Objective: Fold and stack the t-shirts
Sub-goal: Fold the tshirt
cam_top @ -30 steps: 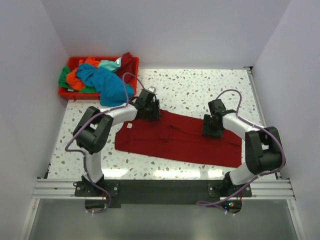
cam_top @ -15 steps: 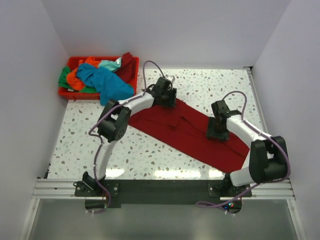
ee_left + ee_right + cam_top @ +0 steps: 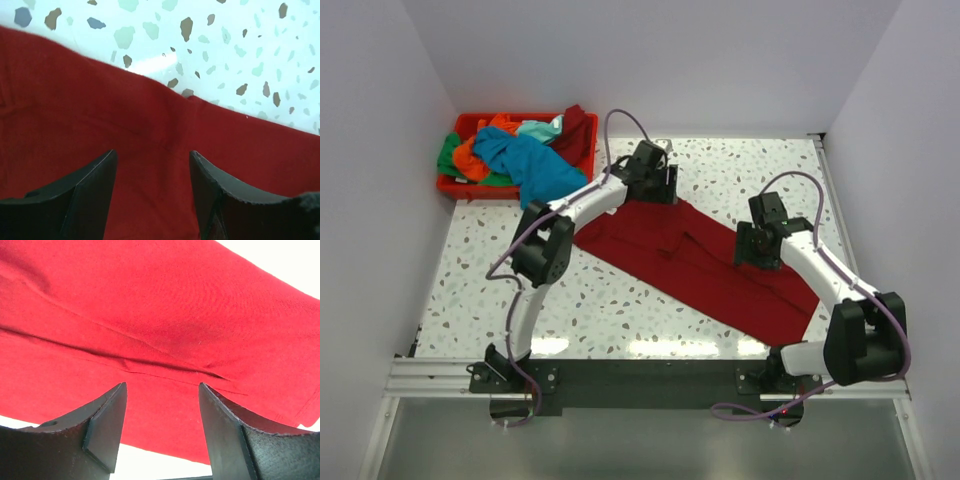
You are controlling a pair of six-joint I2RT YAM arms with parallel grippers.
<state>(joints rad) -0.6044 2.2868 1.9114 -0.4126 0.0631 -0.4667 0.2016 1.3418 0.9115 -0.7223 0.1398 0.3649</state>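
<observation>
A large dark red t-shirt (image 3: pixel 692 262) lies flat on the speckled table, slanting from the far middle down to the near right. My left gripper (image 3: pixel 657 192) stands over its far upper edge. In the left wrist view that gripper (image 3: pixel 152 152) is open, with flat red cloth (image 3: pixel 150 110) below the gap. My right gripper (image 3: pixel 758 256) hovers over the shirt's right part, also open (image 3: pixel 162 386), above a seam fold in the cloth (image 3: pixel 165 305). More t-shirts, teal (image 3: pixel 532 166), orange (image 3: pixel 472 158) and green (image 3: pixel 447 156), are heaped at the far left.
A red plastic bin (image 3: pixel 454 188) in the far left corner holds the heap, and the teal shirt hangs over its front rim. White walls close in the table (image 3: pixel 620 310) on three sides. A metal rail runs along the near edge.
The red shirt has swung from lying level across the table to slanting. My left gripper moved farther away and to the right, along the shirt's upper edge. My right gripper shifted slightly right.
</observation>
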